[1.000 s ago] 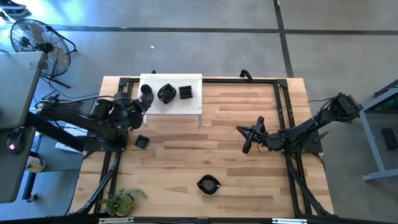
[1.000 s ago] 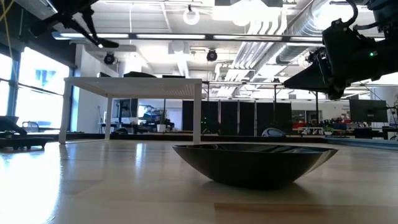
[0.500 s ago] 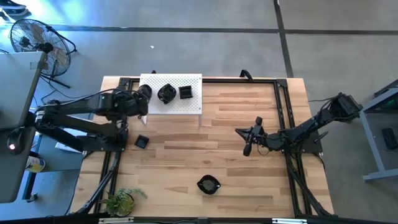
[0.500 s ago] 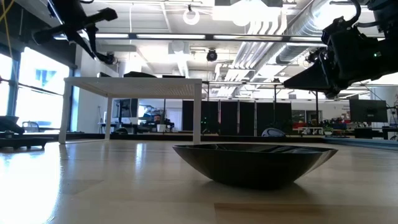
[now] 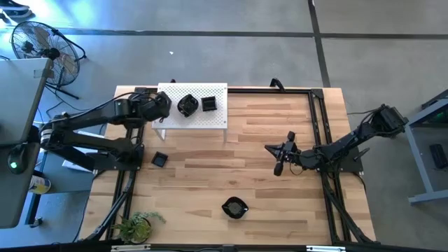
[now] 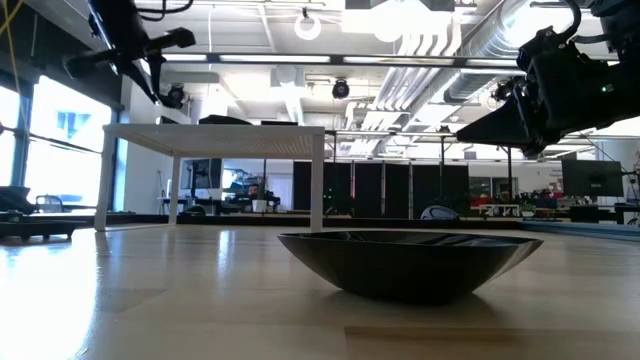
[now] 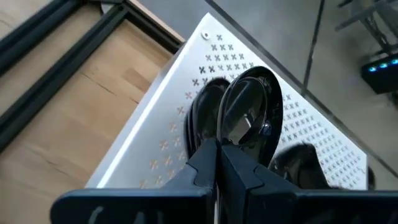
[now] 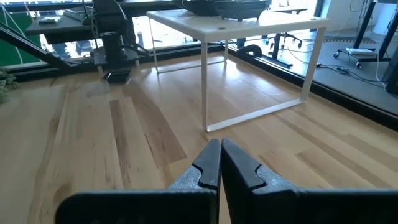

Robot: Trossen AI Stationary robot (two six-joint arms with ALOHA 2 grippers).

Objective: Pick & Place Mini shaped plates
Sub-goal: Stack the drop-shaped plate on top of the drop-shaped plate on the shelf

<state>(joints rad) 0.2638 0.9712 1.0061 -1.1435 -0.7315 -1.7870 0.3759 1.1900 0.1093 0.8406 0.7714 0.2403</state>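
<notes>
My left gripper (image 5: 159, 106) hangs over the left end of the white perforated board (image 5: 213, 119) and is shut on nothing. In the low view the empty gripper shows above the board top. A wavy plate (image 5: 187, 105) and a square plate (image 5: 208, 104) rest on the board. Another square plate (image 5: 159, 159) lies on the table near its left edge, and a wavy plate (image 5: 234, 207) lies near the near edge. My right gripper (image 5: 278, 159) waits shut above the table's right half. My left gripper has its two fingers (image 7: 202, 163) shut on each other, with a wavy plate beyond them. The plate rests on the board, and its hollow face shows to the wrist camera.
The board stands on thin white legs (image 8: 204, 87) at the table's far left. A black frame rail (image 5: 318, 126) runs along the table's sides. A small plant (image 5: 136, 225) sits at the near left corner. Bare wood lies between the board and the right gripper.
My left arm has swung toward the table's far edge and turned at the wrist, while its gripper stayed over the board's left end. The empty gripper has turned in the low view.
</notes>
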